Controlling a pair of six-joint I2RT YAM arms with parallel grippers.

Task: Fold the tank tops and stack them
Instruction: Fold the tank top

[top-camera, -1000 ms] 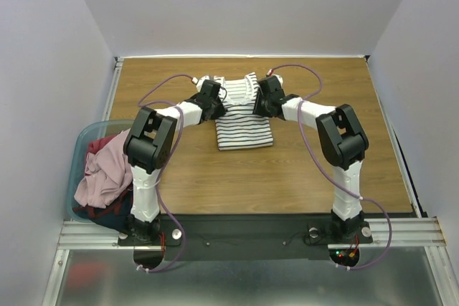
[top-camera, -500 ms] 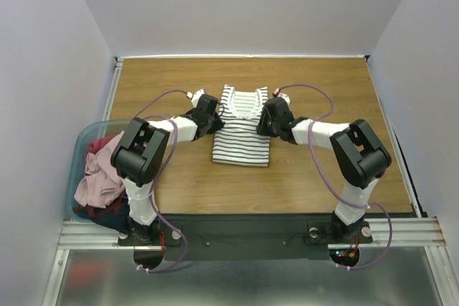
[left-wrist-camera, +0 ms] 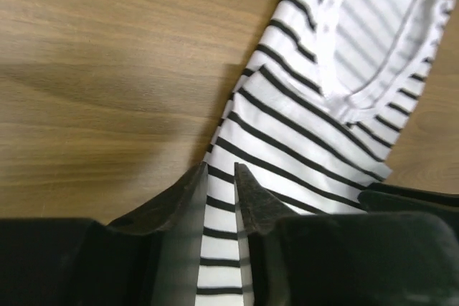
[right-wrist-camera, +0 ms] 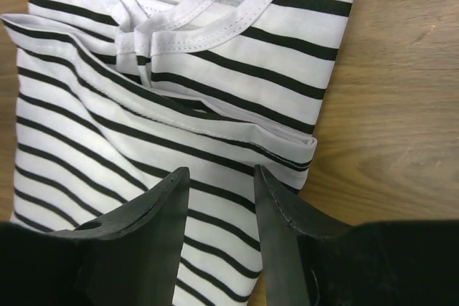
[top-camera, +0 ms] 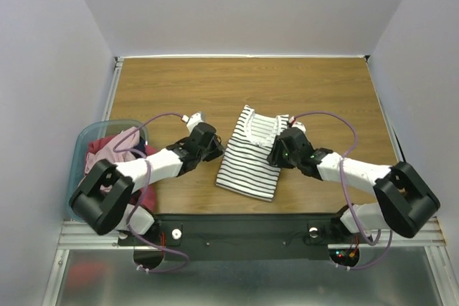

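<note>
The white tank top with thin black stripes (top-camera: 251,154) lies folded in a narrow rectangle near the table's front edge, neckline away from me. My left gripper (top-camera: 217,150) rests at its left edge. In the left wrist view the left gripper (left-wrist-camera: 221,168) stands open by a narrow gap, with the striped cloth (left-wrist-camera: 308,105) lying flat beneath it. My right gripper (top-camera: 275,157) sits at the top's right edge. Seen from the right wrist, this gripper (right-wrist-camera: 221,171) is open over the striped cloth (right-wrist-camera: 215,84), not pinching it. Pink (top-camera: 107,155) and dark red (top-camera: 100,142) tank tops fill the tub.
A translucent light-blue plastic tub (top-camera: 80,145) stands at the table's left edge beside the left arm. Bare wooden table (top-camera: 237,84) stretches behind the striped top. A metal rail (top-camera: 237,228) runs along the front by the arm bases.
Both arms drew back toward me, sliding the striped top to the front and turning it slightly. Both grippers' jaws have widened and let go of the cloth.
</note>
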